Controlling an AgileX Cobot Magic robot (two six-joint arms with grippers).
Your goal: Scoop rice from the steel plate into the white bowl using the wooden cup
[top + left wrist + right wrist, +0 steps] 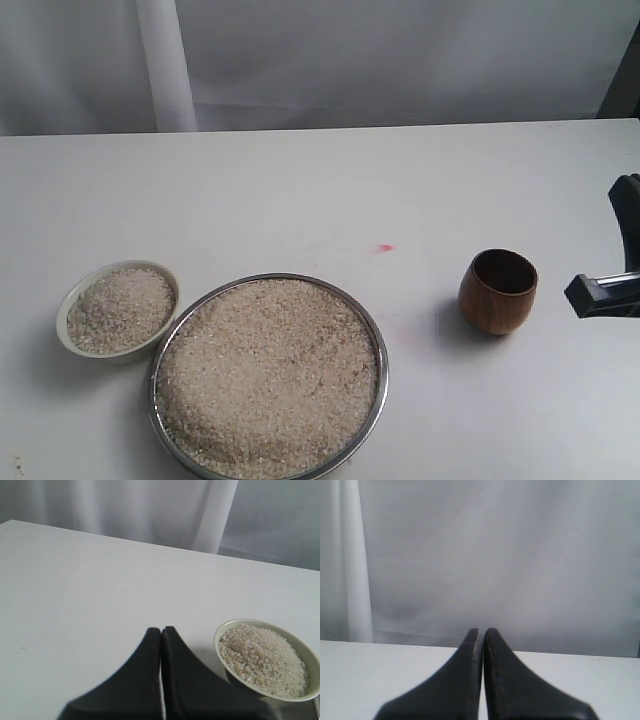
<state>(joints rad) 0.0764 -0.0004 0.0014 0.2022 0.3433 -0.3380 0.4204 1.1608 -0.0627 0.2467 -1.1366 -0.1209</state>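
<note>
Wooden cup (498, 291) stands upright just beside the closed, empty right claw (574, 292)

We locate the wide, shallow, shiny steel plate (383, 350), heaped with pale rice (268, 375), well clear of the white worktop's (300, 190) far edge. The small cream-white ceramic bowl (62, 322), also rice-filled, sits just beside its left rim. The dark reddish-brown wooden cup (497, 300) stands upright towards the right side.

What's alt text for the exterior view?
Steel plate heaped with rice at bottom center of a white table, a rice-filled white bowl beside it on the left. A wooden cup stands upright to the right, the shut right gripper near it, not touching.
</note>
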